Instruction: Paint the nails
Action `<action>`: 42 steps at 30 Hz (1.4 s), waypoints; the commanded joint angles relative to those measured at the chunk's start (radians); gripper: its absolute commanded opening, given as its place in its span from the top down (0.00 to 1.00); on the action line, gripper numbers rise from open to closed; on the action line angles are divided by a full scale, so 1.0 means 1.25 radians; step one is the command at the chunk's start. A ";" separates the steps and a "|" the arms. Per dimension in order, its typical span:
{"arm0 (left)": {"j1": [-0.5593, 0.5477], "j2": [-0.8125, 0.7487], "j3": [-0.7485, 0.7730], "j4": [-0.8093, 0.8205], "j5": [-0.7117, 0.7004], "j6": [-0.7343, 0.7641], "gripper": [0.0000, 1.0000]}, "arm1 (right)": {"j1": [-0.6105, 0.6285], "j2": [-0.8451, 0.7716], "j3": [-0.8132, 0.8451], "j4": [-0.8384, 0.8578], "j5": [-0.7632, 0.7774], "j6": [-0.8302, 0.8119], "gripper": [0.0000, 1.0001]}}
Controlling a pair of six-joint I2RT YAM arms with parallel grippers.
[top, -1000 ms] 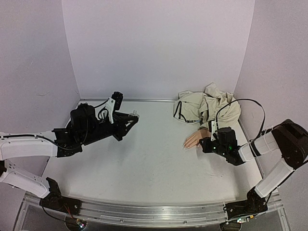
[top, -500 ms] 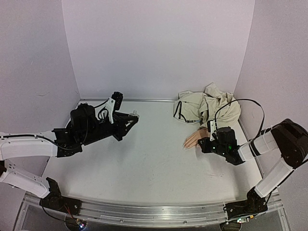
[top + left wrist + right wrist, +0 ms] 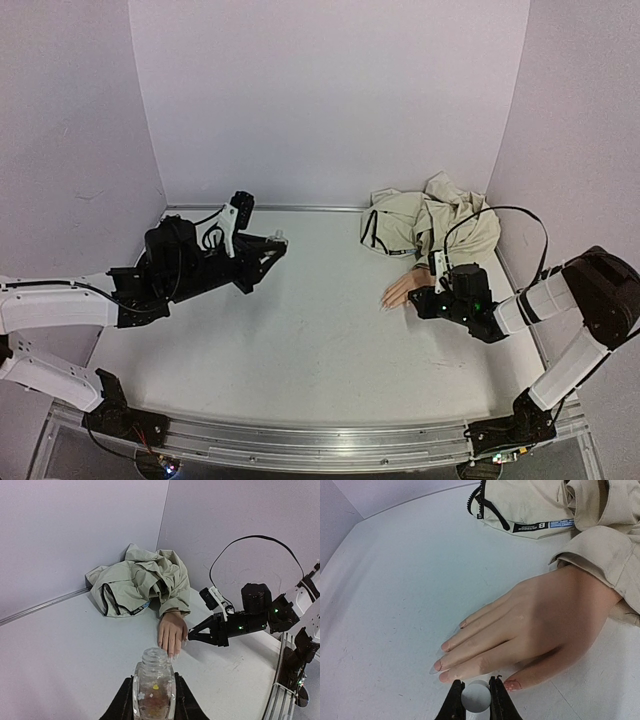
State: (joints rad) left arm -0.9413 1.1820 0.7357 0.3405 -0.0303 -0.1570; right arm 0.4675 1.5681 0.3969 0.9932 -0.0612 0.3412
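The pale mannequin hand (image 3: pixel 540 625) lies palm down on the table, its wrist in a beige jacket sleeve (image 3: pixel 600 550). Its thumb nail (image 3: pixel 512 684) carries reddish speckled polish; the other nails (image 3: pixel 436 666) look bare and pointed. My right gripper (image 3: pixel 475 692) is shut on a round white brush cap (image 3: pixel 475 700), between the thumb tip and the index fingertip; the brush itself is hidden. My left gripper (image 3: pixel 153 700) is shut on a small clear uncapped bottle (image 3: pixel 154 677), held above the table far left of the hand (image 3: pixel 403 288).
The crumpled beige jacket (image 3: pixel 430 225) lies in the back right corner behind the hand. Purple walls close the back and both sides. The right arm's black cable (image 3: pixel 500 212) loops above the jacket.
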 commanded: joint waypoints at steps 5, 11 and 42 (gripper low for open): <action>0.004 -0.039 -0.001 0.037 -0.017 0.004 1.00 | 0.005 -0.070 -0.034 0.047 0.022 0.006 1.00; 0.004 -0.030 0.007 0.037 -0.012 0.003 1.00 | 0.004 -0.096 -0.038 -0.005 0.107 0.028 1.00; 0.004 -0.009 0.019 0.035 -0.008 0.007 1.00 | 0.004 -0.015 0.007 0.034 0.088 0.017 1.00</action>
State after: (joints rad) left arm -0.9413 1.1675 0.7284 0.3401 -0.0303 -0.1570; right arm 0.4675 1.5402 0.3740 0.9771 0.0650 0.3637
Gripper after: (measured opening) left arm 0.211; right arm 0.144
